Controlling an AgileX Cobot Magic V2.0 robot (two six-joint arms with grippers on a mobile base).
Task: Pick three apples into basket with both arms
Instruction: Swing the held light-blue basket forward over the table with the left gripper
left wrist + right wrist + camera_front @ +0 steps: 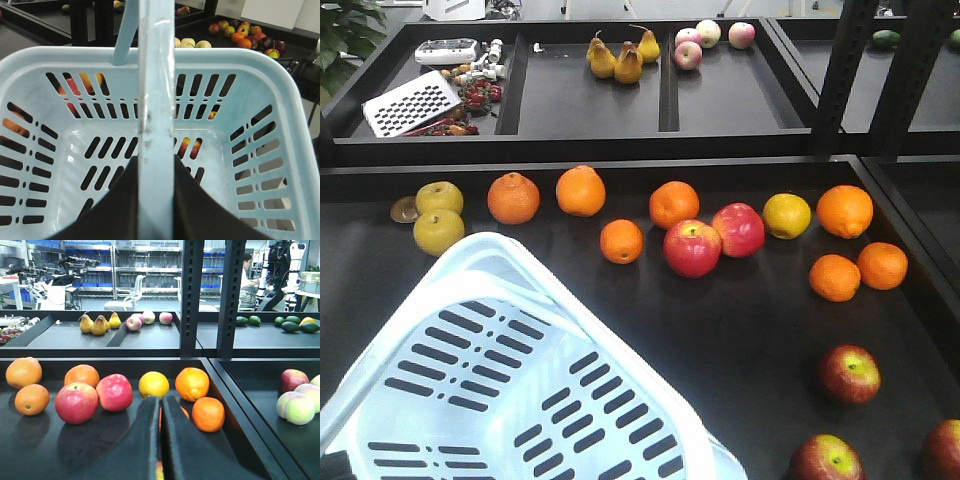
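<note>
Basket [660,390] sits empty, tipped up near-left, left jaws clenched on its handle [156,75]. Right jaws pinched together, empty. I reckon they'd need to open over the apples [850,373] near-right first.

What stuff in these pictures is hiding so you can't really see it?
Front view: the right edge cuts off one dark red apple; the right hand doesn't show.
Left wrist view: the handle of the basket covers the middle of the left hand and part of the floor.
Right wrist view: between the right hand's fingers, a red-yellow sliver is too small to name.
</note>
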